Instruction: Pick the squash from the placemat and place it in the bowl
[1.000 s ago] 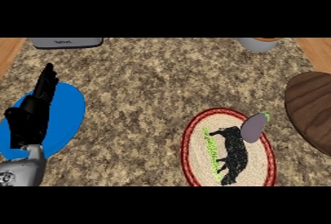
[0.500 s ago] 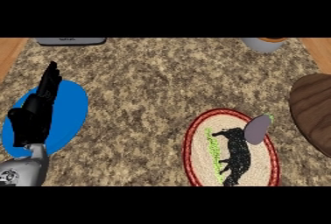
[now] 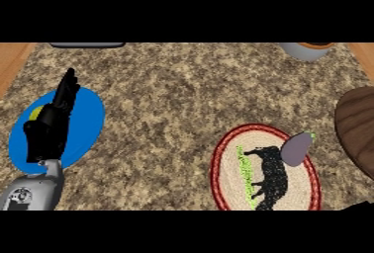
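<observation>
Little has changed over the last second. The squash [image 3: 296, 148] has not been picked. It lies on the far right rim of the placemat [image 3: 234, 148], tilted, with its green tip pointing far-right toward the bowl [image 3: 358, 128]. The whole view has drifted slightly, so the bowl sits a bit further right and is cut by the right edge.

One new thing is a dark sliver at the near right corner, probably the right hand [image 3: 361, 206] coming up. Too little of it shows to tell whether it is apart or closed. By this reading the reach is only starting and the grasp, lift and drop are all left.

The left hand [image 3: 47, 128] rests over the blue plate [image 3: 84, 118] at the left, fingers straight and together, pointing far, holding nothing. A yellow-green bit [image 3: 35, 112] peeks out beside it, unclear what.

- **Open room:** the counter [image 3: 182, 99] is bare through the middle and between mat and plate.
- **Gap to the bowl:** squash and bowl are near but apart, with nothing between them, so the carry is a short hop right.
- **Approach:** from the near right the hand crosses the mat with nothing in the way.
- **Far edge:** a cup [image 3: 306, 50] sits at the right and a grey item [image 3: 87, 45] at the left, both well away from the path.
- **Risk:** the squash overhangs the mat rim, so a nudge could roll it off toward the bowl wall.
</observation>
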